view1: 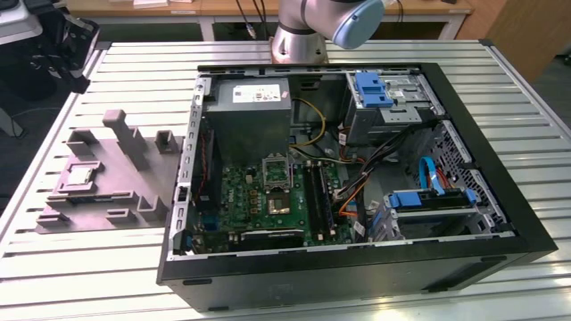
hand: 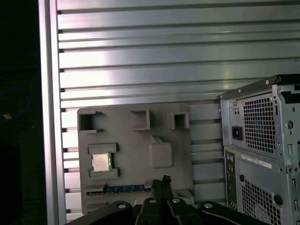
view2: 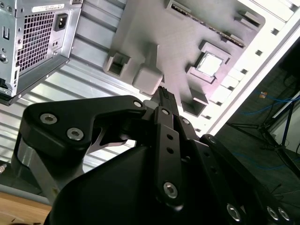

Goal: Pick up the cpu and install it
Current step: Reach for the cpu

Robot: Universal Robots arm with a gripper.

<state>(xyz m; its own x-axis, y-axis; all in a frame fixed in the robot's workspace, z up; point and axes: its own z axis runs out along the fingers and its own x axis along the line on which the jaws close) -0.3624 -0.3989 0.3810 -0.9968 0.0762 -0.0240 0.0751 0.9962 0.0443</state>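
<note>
**Cpu seated in fixture plate; hand clenched, empty**

Cpu: one, silvery top up. It lies flat in a square recess of the grey fixture plate, which rests on the slatted desk just beside the computer case, on the exterior view's left of the case.

Hand: fingers pressed together, grasping nothing. It hangs well above the plate, apart from the cpu.

Labels: one white label on the power supply inside the case; its print cannot be made out.

Count: one case, lying open. It holds one green motherboard and two blue drive brackets.

Surroundings: raised posts and blocks stand on the plate around the cpu. The arm base stands beyond the case.
</note>
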